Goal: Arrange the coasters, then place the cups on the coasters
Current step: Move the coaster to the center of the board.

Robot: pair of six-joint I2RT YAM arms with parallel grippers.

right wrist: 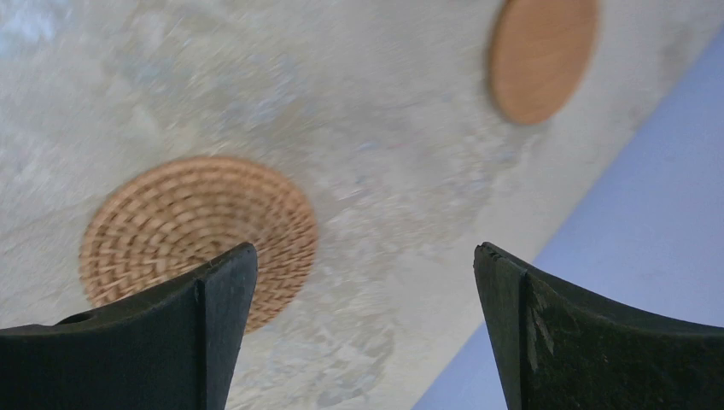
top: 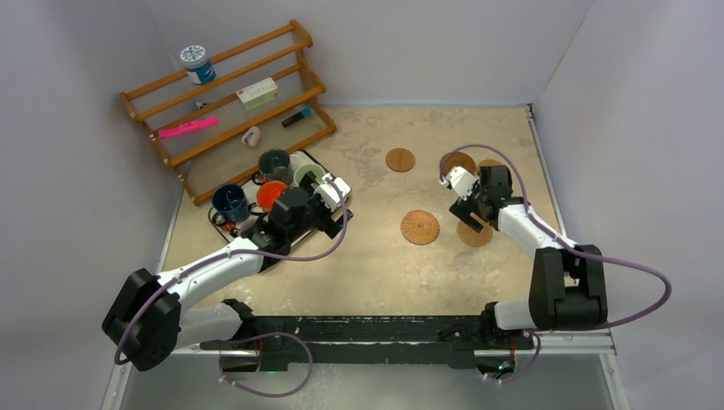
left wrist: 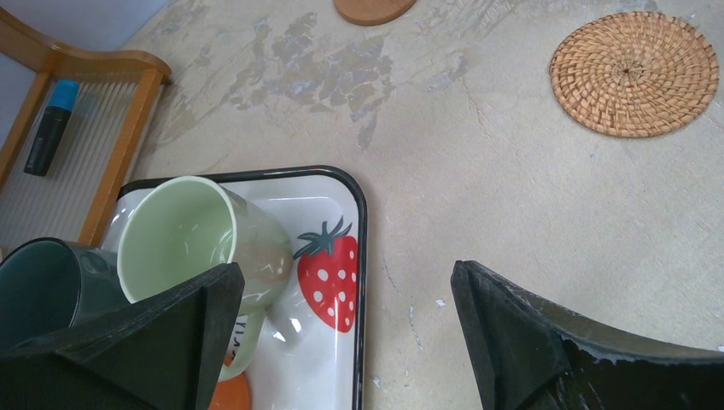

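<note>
Left wrist view: the left jaws are wide open and hold nothing. The pale green cup (left wrist: 192, 235) sits just to their left, in the tray (left wrist: 362, 213) beside a dark cup (left wrist: 43, 282). The right jaws are also wide open and empty. The woven coaster (right wrist: 196, 226) lies just left of them, and a plain coaster (right wrist: 542, 55) lies farther off.

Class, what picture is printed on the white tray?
A red strawberry with white dots; clearest in the left wrist view.

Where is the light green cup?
In the top view the green cup is on the left, in the far right corner of the strawberry tray, next to the dark cup.
</note>
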